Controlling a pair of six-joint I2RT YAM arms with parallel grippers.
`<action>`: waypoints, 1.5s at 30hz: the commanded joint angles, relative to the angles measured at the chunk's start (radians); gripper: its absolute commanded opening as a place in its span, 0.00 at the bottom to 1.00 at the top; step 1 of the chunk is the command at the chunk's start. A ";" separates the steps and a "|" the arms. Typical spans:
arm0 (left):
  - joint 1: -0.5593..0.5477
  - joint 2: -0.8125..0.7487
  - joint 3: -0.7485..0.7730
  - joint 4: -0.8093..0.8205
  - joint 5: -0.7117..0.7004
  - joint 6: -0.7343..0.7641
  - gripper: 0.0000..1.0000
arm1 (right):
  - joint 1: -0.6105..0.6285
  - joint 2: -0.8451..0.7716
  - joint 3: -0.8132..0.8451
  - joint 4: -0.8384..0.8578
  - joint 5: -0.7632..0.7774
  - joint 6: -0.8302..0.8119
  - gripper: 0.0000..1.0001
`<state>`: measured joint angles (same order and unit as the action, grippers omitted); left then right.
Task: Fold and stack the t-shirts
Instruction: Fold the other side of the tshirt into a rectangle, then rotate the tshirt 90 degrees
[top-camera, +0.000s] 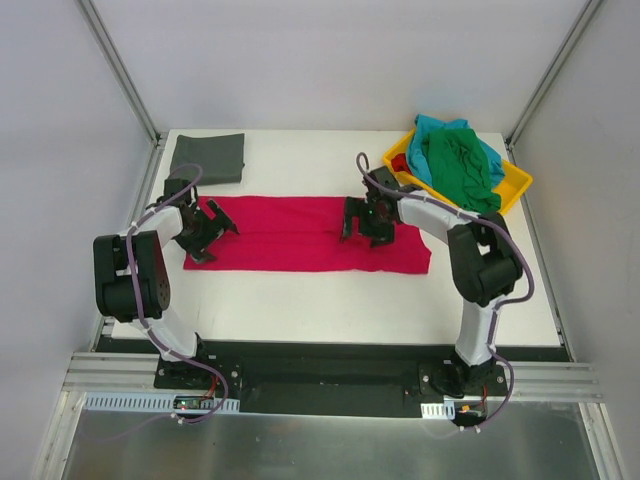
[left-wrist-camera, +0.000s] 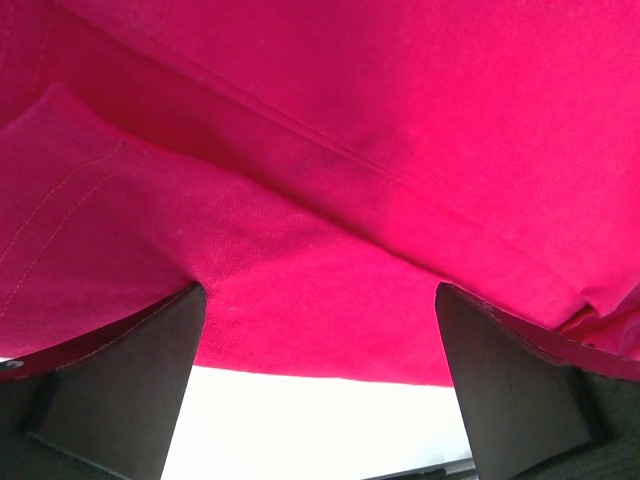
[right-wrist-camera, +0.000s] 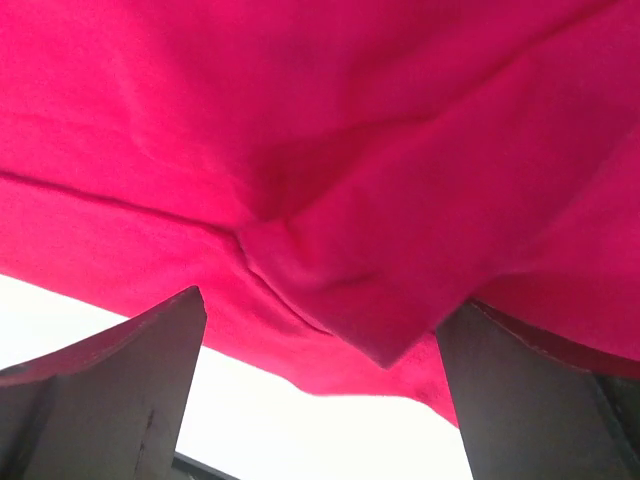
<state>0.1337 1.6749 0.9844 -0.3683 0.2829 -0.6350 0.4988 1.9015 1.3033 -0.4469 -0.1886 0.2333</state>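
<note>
The crimson red t-shirt (top-camera: 300, 232) lies across the table as a long folded strip. My left gripper (top-camera: 205, 232) is open over its left end, fingers spread, cloth edge between them (left-wrist-camera: 320, 320). My right gripper (top-camera: 365, 222) is open over the shirt's right part; a folded corner of red cloth (right-wrist-camera: 390, 340) hangs between its fingers. A dark grey t-shirt (top-camera: 208, 157) lies folded at the back left. The green t-shirt (top-camera: 460, 165) and the teal t-shirt (top-camera: 440, 128) are bunched in the yellow tray (top-camera: 518, 185) at the back right.
The white table top (top-camera: 330, 305) runs in front of the red shirt to the near edge. Frame posts stand at the back corners. The yellow tray sits close behind my right arm.
</note>
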 joint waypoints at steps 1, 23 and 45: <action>0.006 0.020 -0.039 0.029 -0.036 0.046 0.99 | -0.002 0.106 0.206 0.060 -0.014 -0.005 0.96; 0.040 -0.093 -0.102 -0.038 -0.226 0.038 0.99 | -0.002 -0.113 0.058 -0.027 0.110 -0.089 0.96; 0.007 -0.055 0.066 0.009 -0.036 0.041 0.99 | -0.051 0.232 0.353 -0.179 0.144 -0.063 0.96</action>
<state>0.1555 1.4769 1.0225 -0.3962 0.0837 -0.6357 0.4438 2.0487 1.5288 -0.5369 -0.0452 0.2169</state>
